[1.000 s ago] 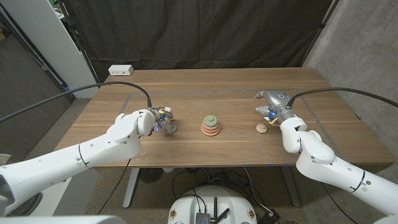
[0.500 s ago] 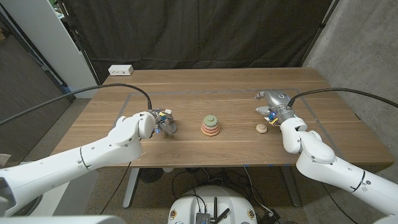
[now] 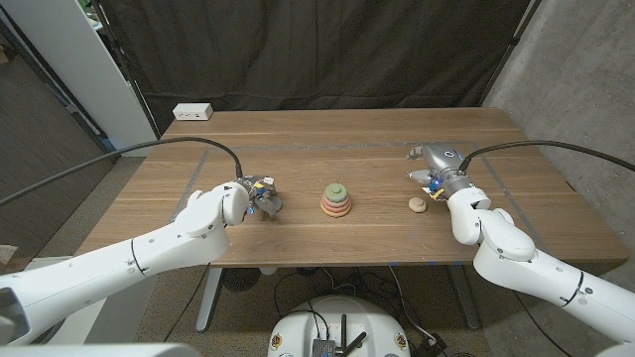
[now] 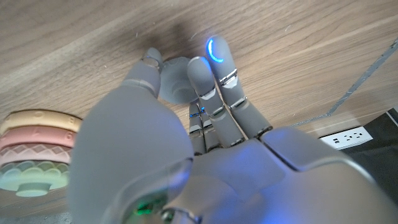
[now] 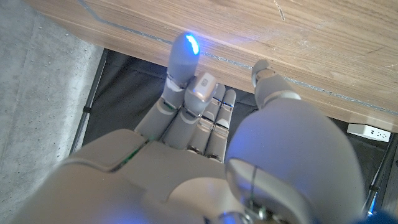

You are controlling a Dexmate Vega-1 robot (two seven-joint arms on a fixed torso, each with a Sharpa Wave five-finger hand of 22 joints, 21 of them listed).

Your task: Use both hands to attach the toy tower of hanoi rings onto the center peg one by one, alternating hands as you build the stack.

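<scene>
Left hand [image 3: 260,198] sits on the counter [image 3: 327,149], fingers closed round a small grey ring [image 4: 176,79], thumb one side, fingertips the other; the grip looks taken. The ring stack on the center peg [image 3: 336,199] lies just toward the robot's right of that hand, same depth, so the carry is likely a short sideways pass, then a lowering over the peg top. Farther right, a tan ring [image 3: 417,205] lies flat just beside the right hand [image 3: 434,167], which holds nothing, fingers loosely extended.
</scene>
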